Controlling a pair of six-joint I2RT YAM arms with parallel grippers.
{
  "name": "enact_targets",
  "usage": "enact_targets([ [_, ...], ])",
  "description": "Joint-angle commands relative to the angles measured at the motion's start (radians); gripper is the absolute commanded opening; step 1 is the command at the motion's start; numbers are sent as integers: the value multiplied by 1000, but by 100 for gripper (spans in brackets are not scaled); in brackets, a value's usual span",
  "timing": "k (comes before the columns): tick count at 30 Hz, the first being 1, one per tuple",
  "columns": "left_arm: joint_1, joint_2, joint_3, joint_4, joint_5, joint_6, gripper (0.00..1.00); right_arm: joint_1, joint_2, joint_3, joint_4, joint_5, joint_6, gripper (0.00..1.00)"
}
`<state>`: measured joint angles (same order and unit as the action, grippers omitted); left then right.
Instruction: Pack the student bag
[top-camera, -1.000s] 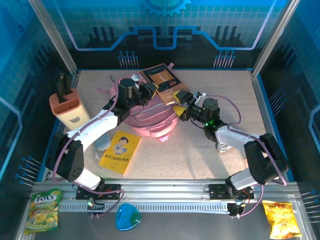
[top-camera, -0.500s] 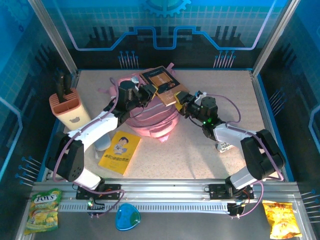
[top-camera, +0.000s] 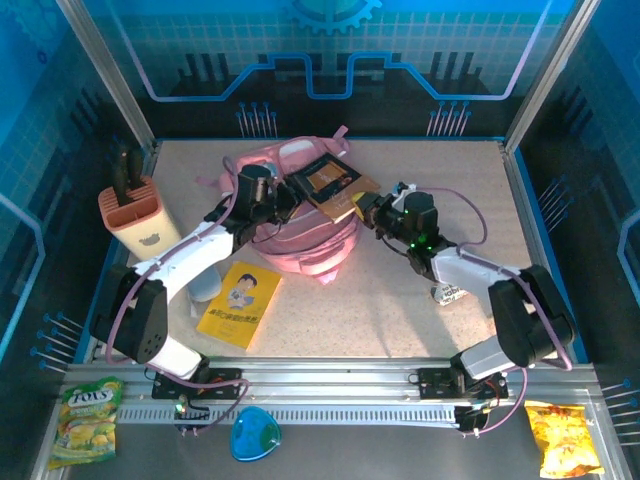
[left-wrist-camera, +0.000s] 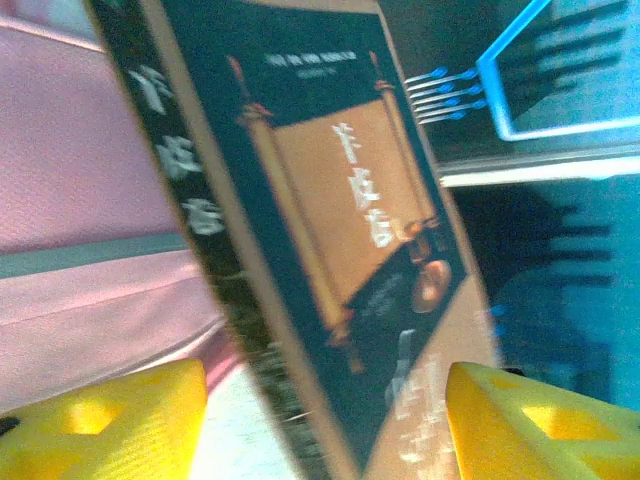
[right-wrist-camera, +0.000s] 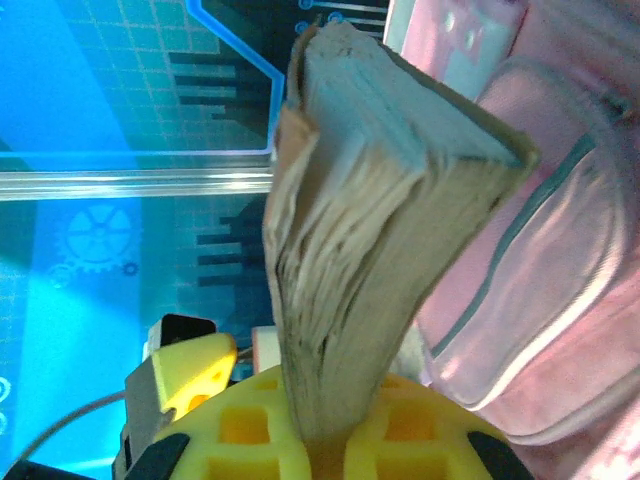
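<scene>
This is a robotics lab test cell, not a lived-in room. A speckled beige bench is boxed in by bare silver aluminium frame posts and glowing blue translucent wall panels, which are printed with circuit traces and a blue gear emblem. A white-and-black jointed left robot arm and its matching right robot arm are bolted to a slotted silver aluminium rail along the near edge, while everyday things such as a soft pink fabric backpack and a peach plastic knife block sit loose on the bench.
</scene>
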<state>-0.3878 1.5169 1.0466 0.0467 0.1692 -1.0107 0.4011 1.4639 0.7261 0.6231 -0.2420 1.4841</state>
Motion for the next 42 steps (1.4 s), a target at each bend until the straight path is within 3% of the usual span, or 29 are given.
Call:
enact_targets([
  [1,8,-3,50,-147,16,240,76,-50,-131,-13,-38,17,-152,0],
  [6,5,67,143,-323,28,500,84,-127,-272,-72,-180,34,-247,0],
  [13,-37,151,255,-504,-74,862,85,-223,-443,-101,-409,61,-352,0],
  [20,-132,315,437,-732,-275,1141,71,-273,-504,-124,-474,68,-368,0],
  [31,-170,522,609,-865,-434,1218,60,-283,-498,-129,-477,50,-360,0],
  [37,-171,562,656,-868,-532,1150,34,-288,-497,-132,-482,49,-355,0],
  [42,-171,491,644,-835,-512,1118,19,-306,-516,-128,-511,49,-369,0],
])
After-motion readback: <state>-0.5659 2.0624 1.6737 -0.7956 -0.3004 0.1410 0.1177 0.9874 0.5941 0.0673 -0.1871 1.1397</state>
